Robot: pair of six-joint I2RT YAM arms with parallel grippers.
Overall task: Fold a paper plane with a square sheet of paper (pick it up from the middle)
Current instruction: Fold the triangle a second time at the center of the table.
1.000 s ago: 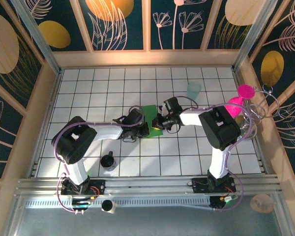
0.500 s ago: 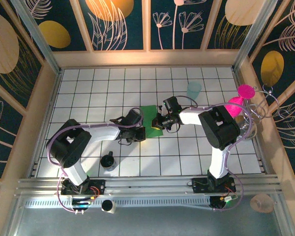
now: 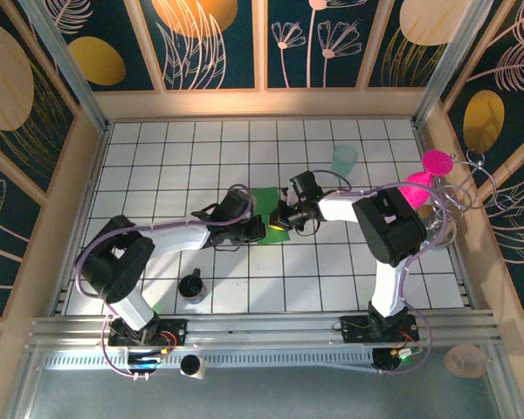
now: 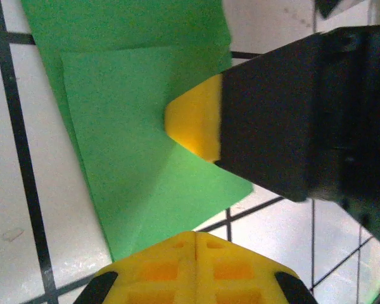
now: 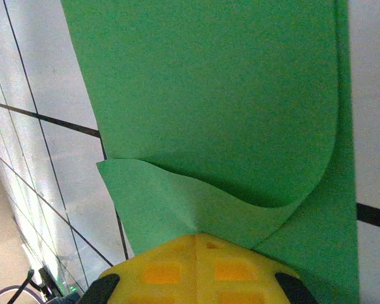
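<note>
The square sheet of paper (image 3: 265,200) lies bright green on the white grid table, partly folded. In the left wrist view the paper (image 4: 126,126) shows a folded layer with a diagonal crease. In the right wrist view the paper (image 5: 209,95) has a flap curled over itself. My right gripper (image 3: 279,219) is shut. Its yellow tip (image 4: 185,123) presses down on the sheet's middle, and the paper puckers at that tip (image 5: 199,238). My left gripper (image 3: 255,230) is also shut, its tip (image 4: 196,235) at the sheet's near-left edge with the paper between the fingers.
A pale teal cup (image 3: 344,160) stands at the back right of the paper. A small black cup (image 3: 192,286) sits near the front left. Pink objects (image 3: 424,179) hang by the right wall. Wooden walls ring the table.
The left arm's elbow has swung down and to the left while its gripper stayed at the paper's left edge. The right arm and the paper have not visibly moved.
</note>
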